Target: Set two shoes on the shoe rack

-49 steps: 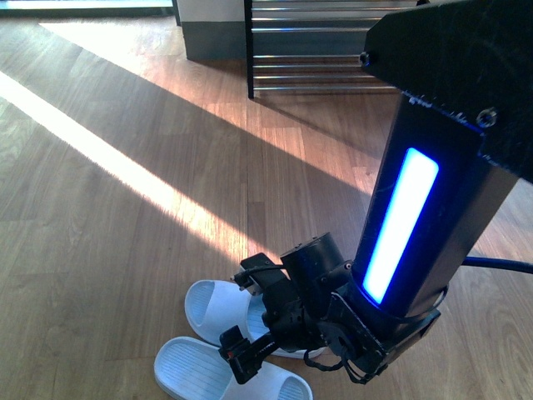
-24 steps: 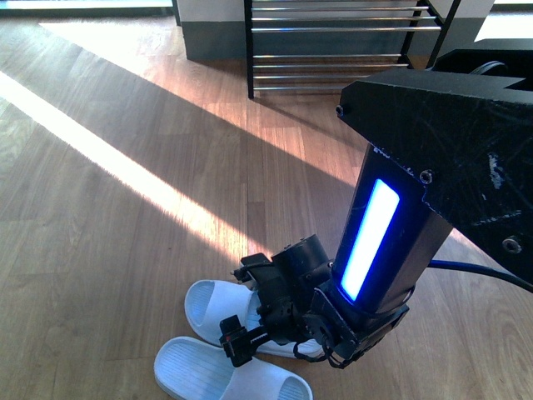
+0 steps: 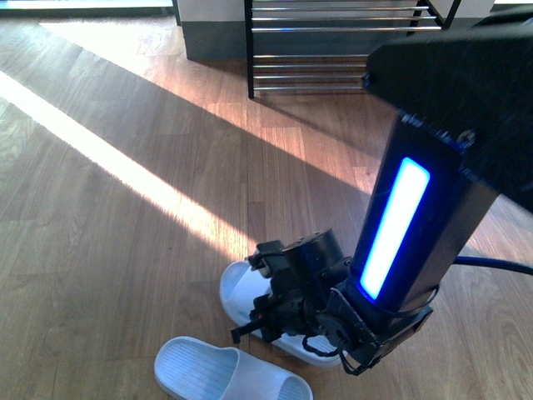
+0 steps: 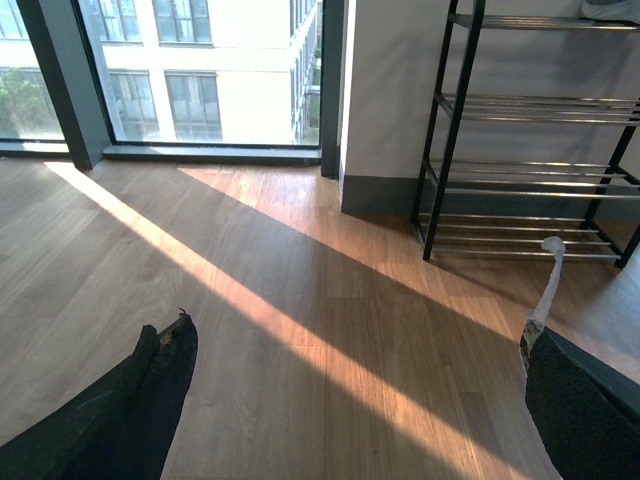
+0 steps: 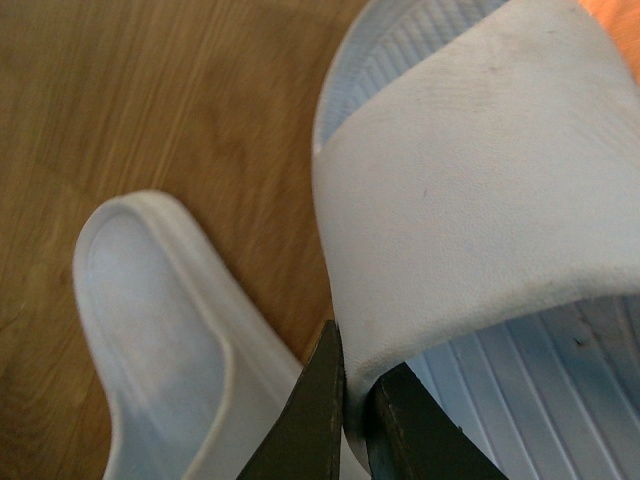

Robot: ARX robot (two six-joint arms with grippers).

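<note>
Right gripper [image 5: 354,362] is clamped on one pale blue slide [image 3: 239,293] by its strap. The shoe rack [image 3: 333,60] stands far ahead, well apart. Left gripper [image 4: 355,330] hangs with jaws spread.

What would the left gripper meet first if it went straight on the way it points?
Probably the far wall or window: the open left gripper aims out over sunlit boards with nothing close ahead of it. The shoe rack stands off to the right; depth is hard to judge.

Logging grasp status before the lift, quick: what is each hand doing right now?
Left hand: open, holding nothing.
Right hand: closed on the strap of one pale blue slide.
</note>
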